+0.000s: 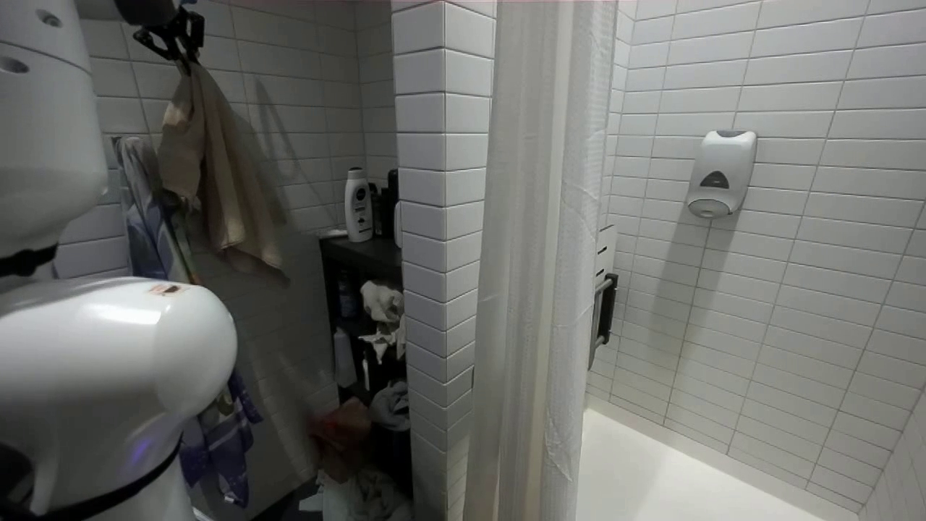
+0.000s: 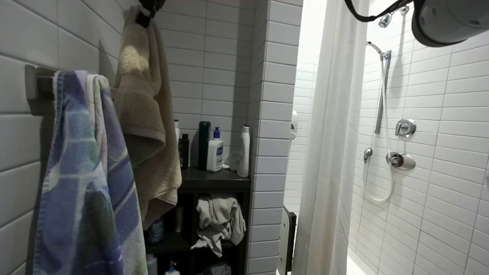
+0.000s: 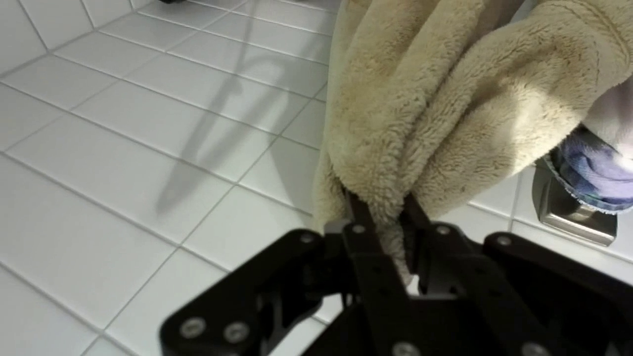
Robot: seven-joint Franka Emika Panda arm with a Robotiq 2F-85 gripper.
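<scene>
A beige towel (image 3: 395,99) is pinched between the fingers of my gripper (image 3: 383,203) in the wrist view, with a fold of it running down between the two fingers. In both exterior views the towel (image 1: 217,159) hangs from the gripper (image 1: 188,62), which is near the top of the picture. The towel (image 2: 149,114) drops in loose folds beside the tiled wall. Next to it, a blue and purple patterned towel (image 2: 84,164) is draped over a metal wall rail (image 2: 42,84). Part of the rail is hidden behind the cloth, and the fingertips are buried in the beige towel.
A dark shelf unit (image 2: 216,179) carries several bottles on top, among them a white pump bottle (image 2: 215,154), and crumpled cloth (image 2: 219,215) below. A tiled pillar (image 1: 443,239) and a white shower curtain (image 1: 539,260) stand beside it. A dispenser (image 1: 723,172) hangs on the shower wall.
</scene>
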